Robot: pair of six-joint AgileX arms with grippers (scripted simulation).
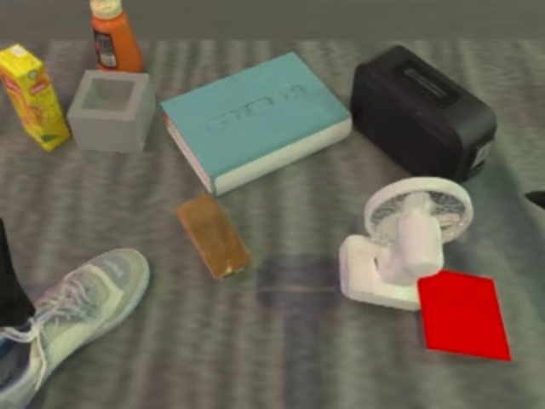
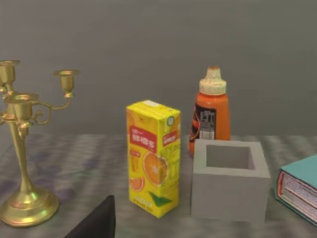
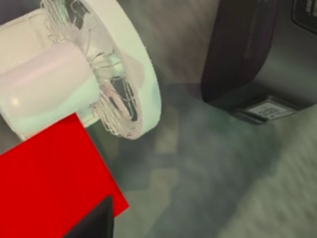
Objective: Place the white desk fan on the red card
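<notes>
Neither pincer shows well enough to tell how far it is open: the left arm sits at the top view's left edge, the right arm only as a dark tip at the right edge, and nothing is held. On the worktop (image 1: 324, 358), the teal book (image 1: 255, 119) lies mid-rear and the black box (image 1: 423, 109) at right rear. The white desk fan (image 1: 409, 240) stands just in front of the black box, its base touching the red card (image 1: 462, 315) at the card's left edge. Bare surface lies left of the fan and card, reaching to the brown-orange bar (image 1: 214, 235).
</notes>
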